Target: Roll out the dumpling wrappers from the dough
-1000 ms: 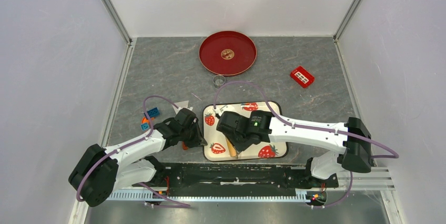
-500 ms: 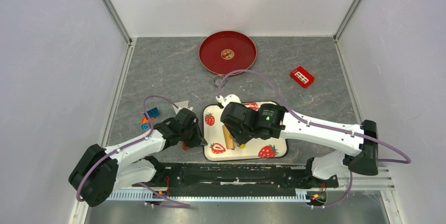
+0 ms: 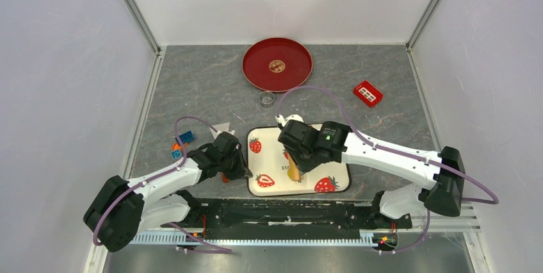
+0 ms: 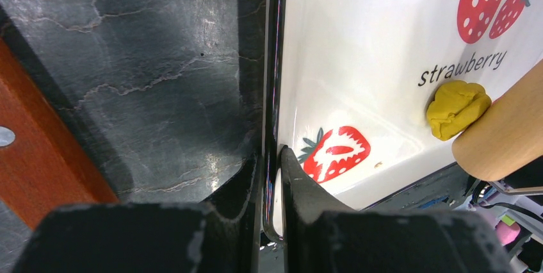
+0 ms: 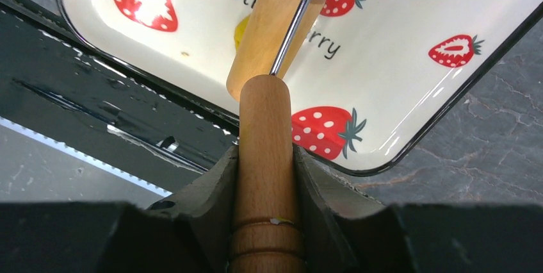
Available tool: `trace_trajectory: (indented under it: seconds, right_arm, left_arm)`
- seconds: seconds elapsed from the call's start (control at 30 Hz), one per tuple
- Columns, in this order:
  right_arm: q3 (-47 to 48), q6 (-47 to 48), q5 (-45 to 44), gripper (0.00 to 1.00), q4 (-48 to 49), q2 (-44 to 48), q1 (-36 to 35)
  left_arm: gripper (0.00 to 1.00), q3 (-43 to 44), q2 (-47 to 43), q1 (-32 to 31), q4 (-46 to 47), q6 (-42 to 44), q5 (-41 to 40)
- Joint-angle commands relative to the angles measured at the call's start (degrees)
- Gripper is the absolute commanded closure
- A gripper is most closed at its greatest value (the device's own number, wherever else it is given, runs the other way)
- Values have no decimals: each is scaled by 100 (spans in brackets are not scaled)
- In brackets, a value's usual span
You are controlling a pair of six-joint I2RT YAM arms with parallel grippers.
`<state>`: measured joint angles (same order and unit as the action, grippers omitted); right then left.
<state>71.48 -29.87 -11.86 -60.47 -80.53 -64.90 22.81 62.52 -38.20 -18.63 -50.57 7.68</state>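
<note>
A white strawberry tray lies in front of the arms. My left gripper is shut on its left rim; in the left wrist view the jaws pinch the rim. My right gripper is shut on the wooden roller's handle. The roller drum is held above the tray beside a yellow dough lump, which the drum mostly hides in the right wrist view. A small round yellowish emblem is printed in the middle of the red plate.
A metal ring cutter stands between plate and tray. A red block lies at the right. Blue and orange blocks lie left of the left gripper. An orange piece shows in the left wrist view.
My right gripper has carried the roller away from the tray's near left part toward its middle, over the dough. The left gripper has kept its hold on the rim.
</note>
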Motion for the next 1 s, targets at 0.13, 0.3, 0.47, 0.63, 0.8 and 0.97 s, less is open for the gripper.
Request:
trace_trajectory:
  seconds: [0.13,0.3,0.47,0.63,0.8,0.97]
  right_arm:
    - [-334,146,233,100,242,314,79]
    - [-430,139,461,100,431,308,71]
    - [-483,140,588,100,537,267,73]
    - [-662,148,575,100,551,221,74]
    - [-758,148,575,100,554,212,69]
    - [-745,166,680,100,625,161,44]
  left_arm:
    - [98,-48,91,23,0,-41,-229]
    - [98,-52,92,24,9,-41,-229]
    - [98,-48,102,22,0,-41,-230]
    - [98,-54,100,23,0,-41,-232]
    - [98,-44,97,23,-11,-41,-232]
    - [98,-49,98,23,-2,-41,-227]
